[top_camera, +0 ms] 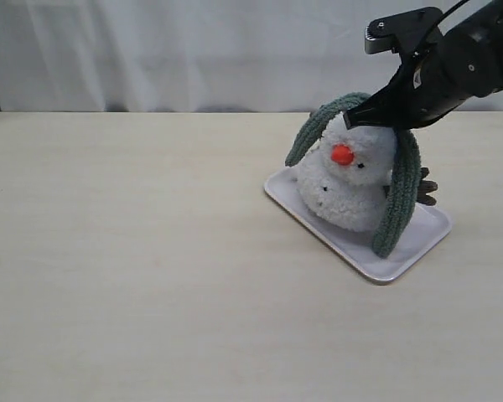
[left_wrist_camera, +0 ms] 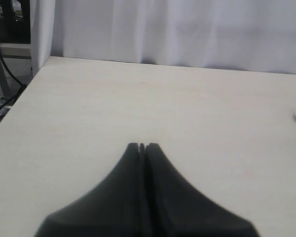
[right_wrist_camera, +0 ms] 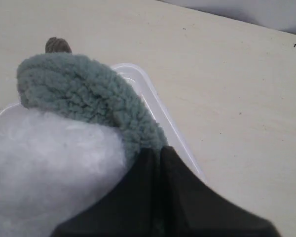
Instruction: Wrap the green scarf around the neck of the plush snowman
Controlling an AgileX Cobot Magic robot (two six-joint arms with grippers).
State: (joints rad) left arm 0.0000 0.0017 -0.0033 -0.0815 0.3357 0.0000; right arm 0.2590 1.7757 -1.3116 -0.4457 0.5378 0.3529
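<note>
Right gripper [top_camera: 353, 122] pinches grey-green fuzzy knitted scarf [top_camera: 400, 197] at crown of fluffy white plush snowman [top_camera: 352, 191] on white tray [top_camera: 407, 255]. Left gripper [left_wrist_camera: 143, 146] pressed together, empty. Draw fold gently down into neck crease [top_camera: 331, 178].

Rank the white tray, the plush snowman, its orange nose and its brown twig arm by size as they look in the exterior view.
1. white tray
2. plush snowman
3. orange nose and brown twig arm: about alike, the arm partly hidden behind the green scarf.
</note>
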